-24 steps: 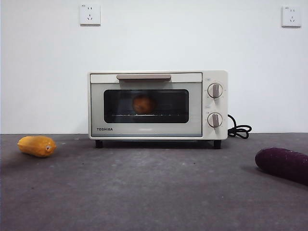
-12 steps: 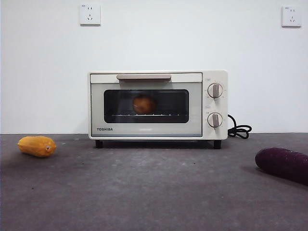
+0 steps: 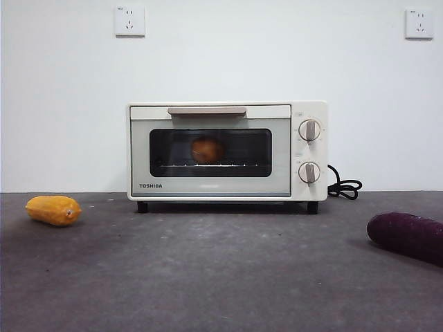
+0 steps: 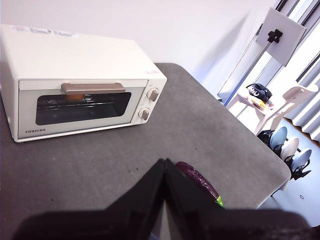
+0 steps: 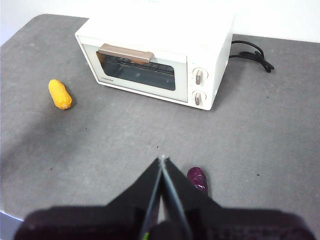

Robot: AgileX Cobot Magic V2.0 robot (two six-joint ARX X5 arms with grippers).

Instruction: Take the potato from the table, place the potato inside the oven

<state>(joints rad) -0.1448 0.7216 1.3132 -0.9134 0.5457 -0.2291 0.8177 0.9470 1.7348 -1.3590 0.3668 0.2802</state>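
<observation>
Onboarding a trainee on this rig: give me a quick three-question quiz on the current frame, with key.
1. True or false: the oven door is shut.
2. Where is the potato? A) on the table B) on the oven rack, behind the glass C) in a gripper
3. Fill in: the left gripper and right gripper both have jaws that are ____.

Key: 1 true; 2 B; 3 shut, holding nothing.
</observation>
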